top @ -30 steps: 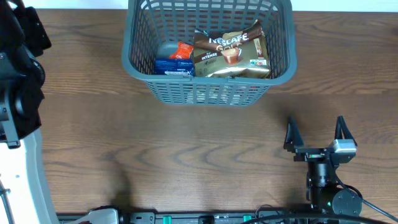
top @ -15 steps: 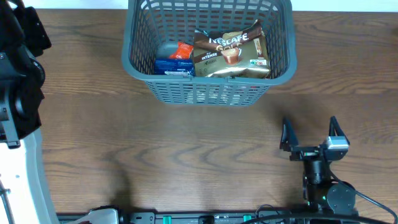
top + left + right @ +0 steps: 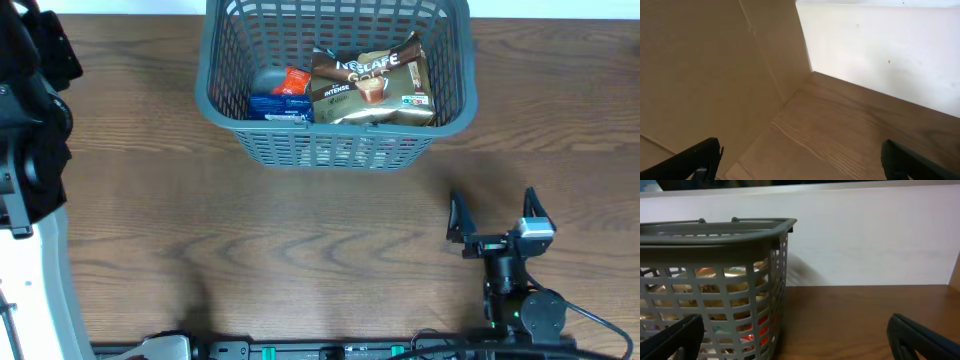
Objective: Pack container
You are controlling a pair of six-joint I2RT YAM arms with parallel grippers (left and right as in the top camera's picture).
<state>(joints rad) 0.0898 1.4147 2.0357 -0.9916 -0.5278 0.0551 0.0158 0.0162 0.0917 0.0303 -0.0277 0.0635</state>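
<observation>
The grey-teal slatted container [image 3: 222, 122] stands at the table's far middle. It holds a gold Nescafe packet [image 3: 371, 88], a blue packet [image 3: 277, 106] and an orange packet [image 3: 293, 81]. In the right wrist view the container [image 3: 715, 230] fills the left side. My right gripper [image 3: 490, 210] is open and empty, low over the table's front right, well short of the container; its fingertips frame the right wrist view [image 3: 800, 340]. My left gripper [image 3: 802, 157] is open and empty, facing bare wood and a pale wall; its arm rests at the far left of the overhead view.
The left arm's black body [image 3: 30, 120] and a white base [image 3: 40, 290] stand along the left edge. Wooden tabletop [image 3: 250, 240] lies between the container and the front edge. A white wall [image 3: 865, 240] rises behind the container.
My right gripper has drifted slightly left and toward the front edge, still open. The container, its packets and the left arm have not moved.
</observation>
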